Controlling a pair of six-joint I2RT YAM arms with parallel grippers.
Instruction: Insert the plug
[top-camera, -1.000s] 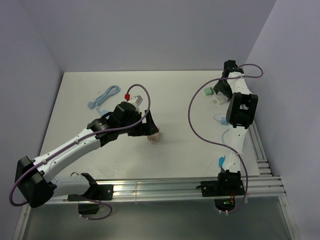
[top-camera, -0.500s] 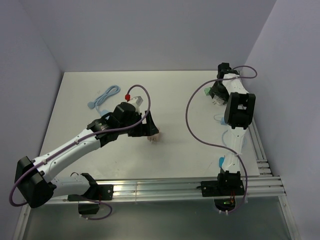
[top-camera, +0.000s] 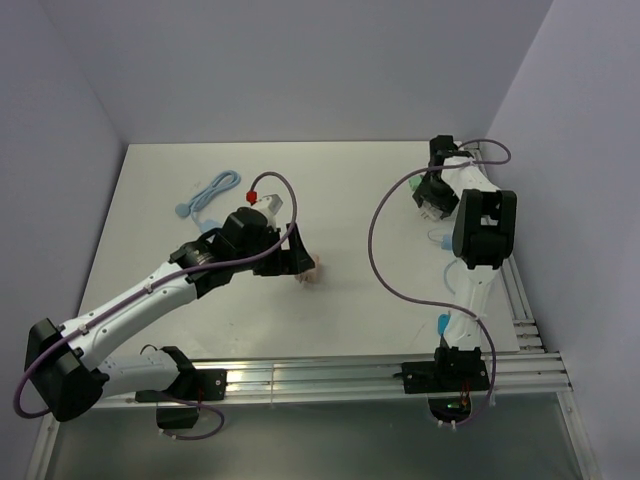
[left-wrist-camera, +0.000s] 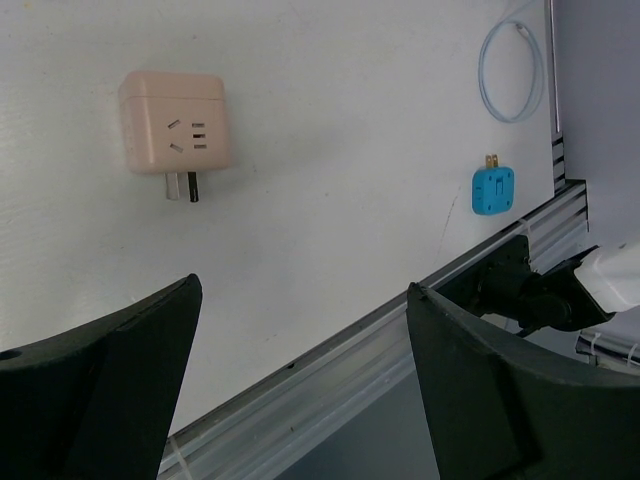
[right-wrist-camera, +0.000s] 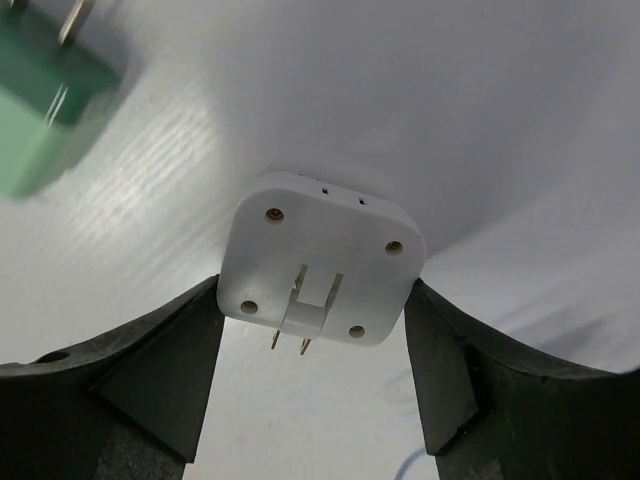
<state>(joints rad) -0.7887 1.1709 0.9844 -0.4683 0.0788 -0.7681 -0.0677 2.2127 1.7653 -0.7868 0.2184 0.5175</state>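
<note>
Swinging leftward since a second ago, the right tool is straddling the white plug on the desk's far right, grip impossible to tell; the left tool is hovering, fingers wide apart, near the pink socket block.

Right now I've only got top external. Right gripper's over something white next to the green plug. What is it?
Observer: Right wrist shows a white adapter sitting inside the right gripper, prongs toward the camera.
Operator: Gripped?
Observer: Fingers flank both sides; can't tell if they're pressing.
Operator: Left arm?
Observer: Left gripper open, empty; pink adapter lies ahead of it, sockets facing up.
</note>
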